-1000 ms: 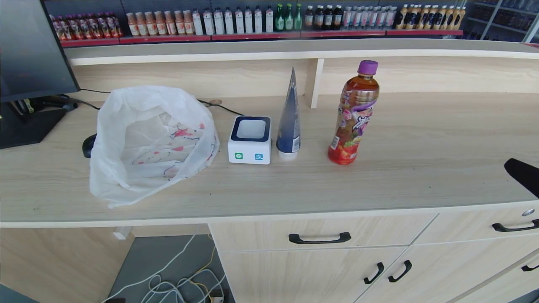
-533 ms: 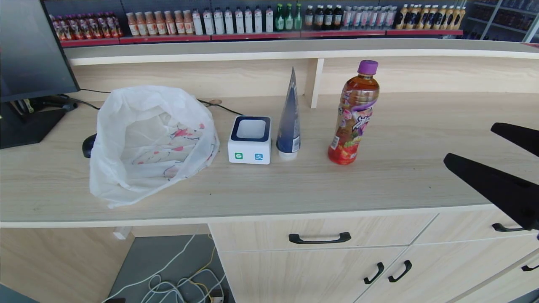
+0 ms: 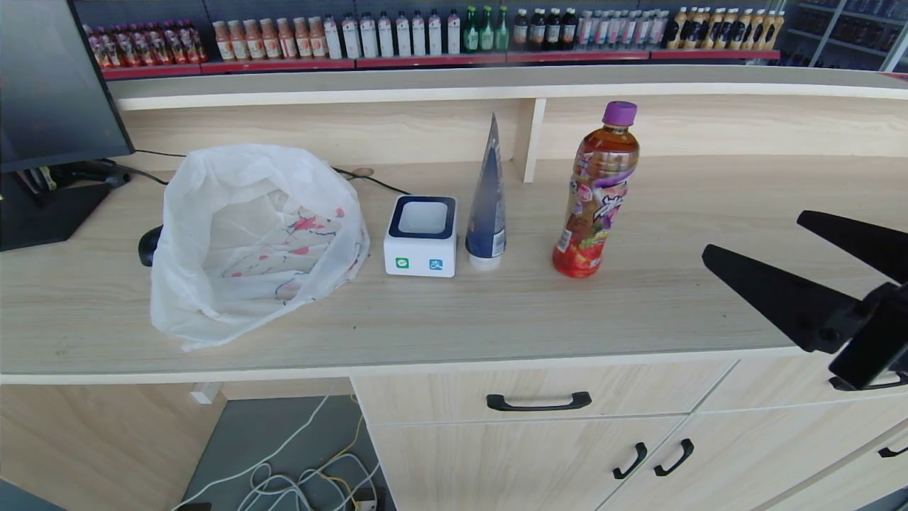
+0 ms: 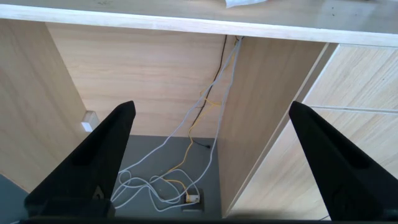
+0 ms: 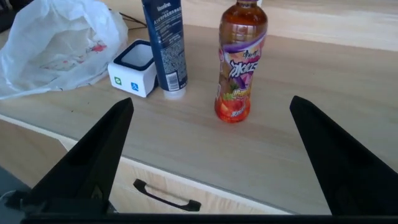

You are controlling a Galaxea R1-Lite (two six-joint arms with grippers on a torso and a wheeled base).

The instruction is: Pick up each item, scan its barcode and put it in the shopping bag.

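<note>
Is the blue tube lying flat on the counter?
No, the blue tube stands upright on its cap, beside the white scanner box on the counter.

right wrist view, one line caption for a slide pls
Open right gripper faces an upright tea bottle, blue tube, white scanner box and shopping bag on the wooden counter.

Dark monitor [image 3: 57, 78], wooden counter [image 3: 709, 213], shelved drinks [image 3: 425, 32], floor cables [image 3: 284, 475]
</note>
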